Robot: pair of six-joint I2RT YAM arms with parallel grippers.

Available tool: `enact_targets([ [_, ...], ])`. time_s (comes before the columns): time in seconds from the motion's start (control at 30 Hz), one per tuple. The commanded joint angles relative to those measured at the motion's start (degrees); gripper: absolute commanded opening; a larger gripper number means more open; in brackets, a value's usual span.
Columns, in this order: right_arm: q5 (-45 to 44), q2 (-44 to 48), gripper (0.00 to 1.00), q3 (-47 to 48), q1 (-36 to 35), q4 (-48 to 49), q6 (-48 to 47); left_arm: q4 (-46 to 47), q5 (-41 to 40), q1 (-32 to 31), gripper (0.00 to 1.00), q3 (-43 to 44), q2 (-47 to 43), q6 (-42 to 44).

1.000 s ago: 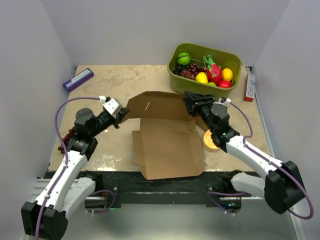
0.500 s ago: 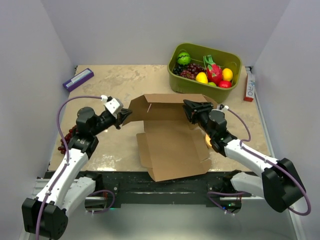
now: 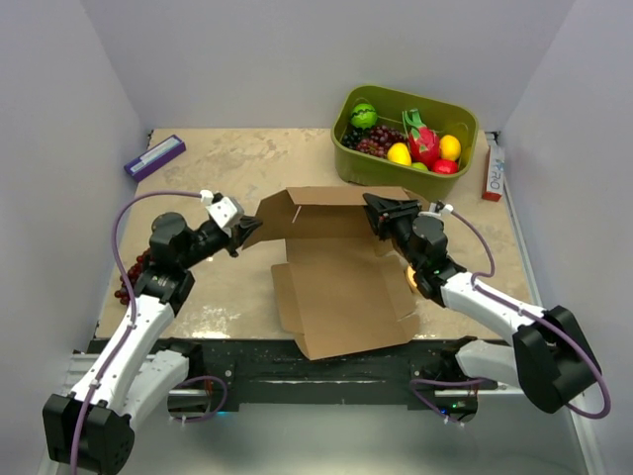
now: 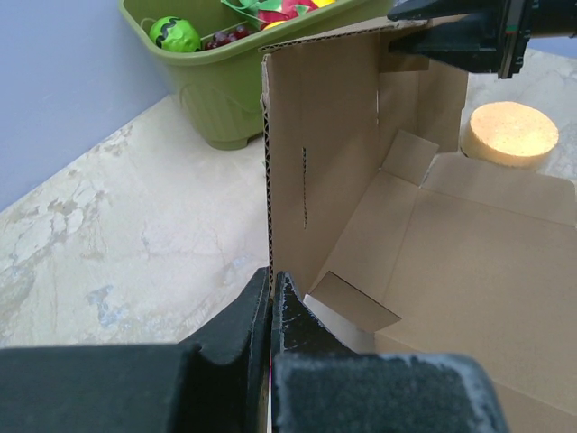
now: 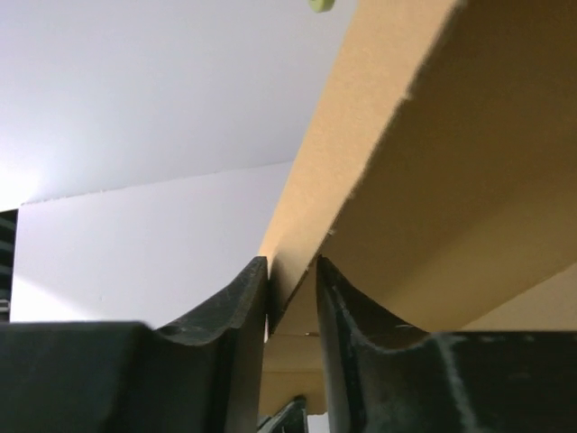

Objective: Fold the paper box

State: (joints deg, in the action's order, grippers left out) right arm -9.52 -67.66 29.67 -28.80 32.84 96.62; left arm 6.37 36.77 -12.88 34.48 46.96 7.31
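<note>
You've got the paper box [image 3: 336, 287] at frame centre with its back panel raised, left gripper [image 3: 250, 229] clamped on its left edge, right gripper [image 3: 373, 207] pinched narrow on its right edge; it's probably light, stiff, easily creased, so grip panel edges.

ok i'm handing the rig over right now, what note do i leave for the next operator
Left gripper: shut on the left edge of the back panel of the paper box.
Right gripper: jaws straddle that panel's right end; a firm grip is not clear.
Box: mid-table, base flat, back panel upright, near the fruit bin.
Done: back panel raised.
Left: flaps other than the back panel's top one lie low, nothing tucked.
</note>
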Motion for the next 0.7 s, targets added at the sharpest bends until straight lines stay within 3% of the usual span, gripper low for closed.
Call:
enact_targets([
  [0.0,-2.3,-1.7,0.19,0.6,0.2,3.5,-2.0,4.5,4.0,-0.6,0.0,0.2,-0.6,1.5],
  [0.03,-2.3,-1.7,0.11,0.5,0.3,3.5,-2.1,4.5,3.4,-0.6,0.0,0.3,-0.6,1.3],
  [0.13,-2.5,-1.3,0.0,0.0,0.3,3.5,-2.7,3.4,-2.5,-0.6,0.0,0.8,0.2,0.9],
  [0.23,-2.4,-0.8,0.0,-0.8,0.3,3.4,-2.7,2.4,-7.5,-0.6,0.04,1.6,1.8,0.0],
  [0.37,-2.3,-0.4,0.0,-2.0,0.2,3.5,-2.8,2.5,-7.5,-0.6,0.11,2.5,4.9,-2.5],
  [0.47,-2.5,0.0,0.0,-3.4,0.3,4.0,-2.2,0.1,-11.6,-0.6,0.29,4.5,8.5,-4.1],
  [0.5,-2.8,0.3,0.0,-3.6,0.2,3.6,-2.0,-0.7,-12.2,-0.6,0.43,4.8,8.9,-4.3],
  [0.6,-3.8,0.3,0.0,-3.4,0.3,2.2,-2.0,0.0,-11.5,-0.6,0.63,5.4,8.8,-4.9],
  [0.67,-4.5,0.2,0.0,-3.0,0.3,1.6,-2.0,1.0,-10.7,-0.6,0.67,5.2,7.0,-5.8],
])
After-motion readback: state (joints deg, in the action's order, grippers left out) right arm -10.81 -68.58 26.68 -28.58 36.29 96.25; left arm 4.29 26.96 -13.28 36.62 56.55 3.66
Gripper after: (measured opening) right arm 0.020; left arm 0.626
